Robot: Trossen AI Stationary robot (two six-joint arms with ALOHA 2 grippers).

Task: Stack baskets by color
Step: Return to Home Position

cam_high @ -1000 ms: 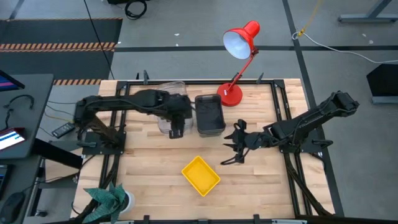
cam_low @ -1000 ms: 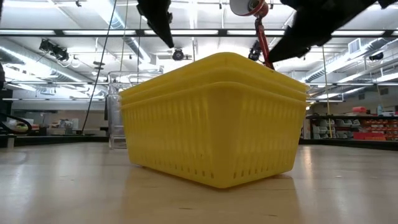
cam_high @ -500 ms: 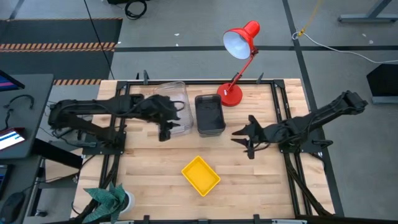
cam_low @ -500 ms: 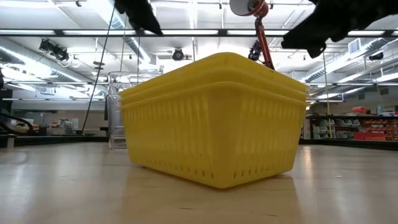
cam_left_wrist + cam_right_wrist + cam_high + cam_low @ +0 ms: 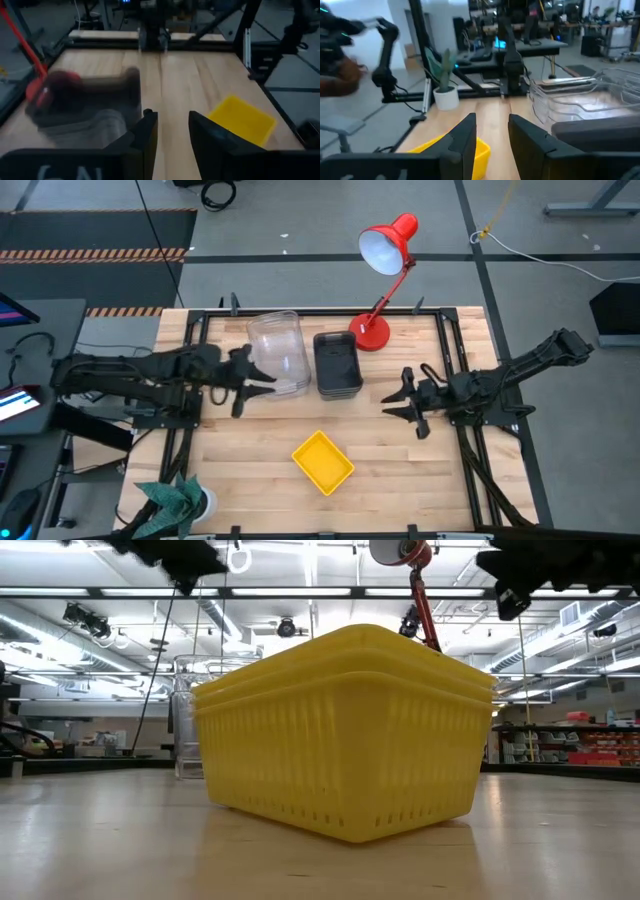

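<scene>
Left thin black arm (image 5: pixel 150 368): long, many joints, not shiny. Right thin black arm (image 5: pixel 520 365): same look. Left end effector (image 5: pixel 250 385): two flat black fingers (image 5: pixel 145 137), wide, square edges. Pale letters (image 5: pixel 55 172) on black body behind them. Right end effector (image 5: pixel 398 405): same black fingers (image 5: pixel 465 137).

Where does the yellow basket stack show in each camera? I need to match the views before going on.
High view: the yellow basket stack sits at the table's near middle, between the arms.
Low view: it fills the centre.
Left wrist view: on the wood beyond the fingers.
Right wrist view: partly hidden behind the fingers.
Shared landmark: the clear basket stack.
</scene>
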